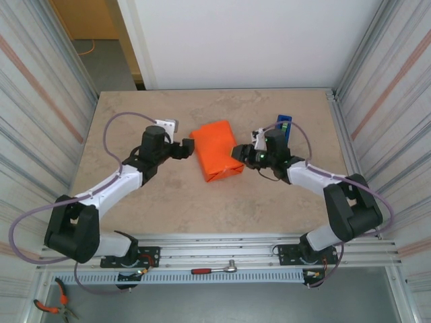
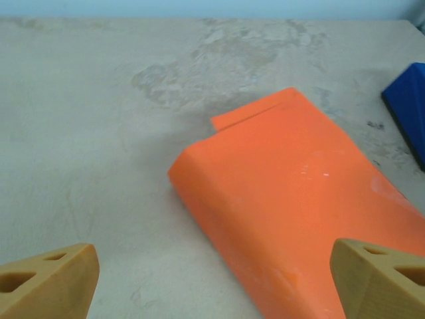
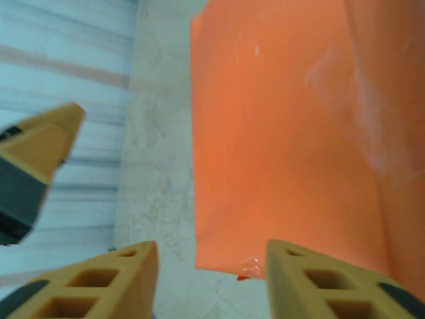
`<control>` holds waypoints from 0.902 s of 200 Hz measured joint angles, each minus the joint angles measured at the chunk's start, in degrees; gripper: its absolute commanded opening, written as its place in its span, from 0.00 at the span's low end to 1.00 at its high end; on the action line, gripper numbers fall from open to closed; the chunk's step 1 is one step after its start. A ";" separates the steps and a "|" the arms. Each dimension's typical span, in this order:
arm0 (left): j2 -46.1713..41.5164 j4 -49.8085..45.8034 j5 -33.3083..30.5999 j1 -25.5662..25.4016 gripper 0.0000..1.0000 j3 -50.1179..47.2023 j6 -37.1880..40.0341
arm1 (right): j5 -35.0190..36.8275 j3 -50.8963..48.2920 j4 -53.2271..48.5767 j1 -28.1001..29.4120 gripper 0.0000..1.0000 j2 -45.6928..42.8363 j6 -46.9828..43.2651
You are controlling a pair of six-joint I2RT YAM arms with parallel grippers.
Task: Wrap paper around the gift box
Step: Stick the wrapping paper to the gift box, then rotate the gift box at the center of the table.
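The orange paper (image 1: 217,150) lies folded into a flat parcel at the table's middle, and the gift box is hidden inside it. My left gripper (image 1: 185,149) is at the parcel's left side, open wide. In the left wrist view the left gripper (image 2: 214,258) straddles the parcel's rounded near edge, and a loose flap of the paper (image 2: 252,111) sticks out at the far end. My right gripper (image 1: 241,153) is at the parcel's right side. In the right wrist view the right gripper (image 3: 207,256) is open, and the paper's (image 3: 279,133) lower edge, with a bit of clear tape (image 3: 249,268), lies between the tips.
A blue tape dispenser (image 1: 283,125) stands just behind the right gripper and shows at the right edge of the left wrist view (image 2: 408,106). Corrugated walls close both sides of the table. A ratchet wrench (image 1: 214,270) lies on the rail in front of the bases.
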 measured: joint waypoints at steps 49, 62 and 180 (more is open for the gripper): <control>12.98 -3.96 6.38 0.90 0.91 9.33 -6.25 | -2.27 9.07 -5.22 -8.92 0.58 6.75 -1.57; 16.46 -4.46 8.37 0.90 0.91 12.07 -7.41 | -3.63 10.60 -5.01 -9.51 0.59 10.80 -0.98; 28.94 -5.73 20.70 0.81 0.88 19.61 -11.06 | -9.38 3.02 9.64 -3.06 0.58 19.63 8.26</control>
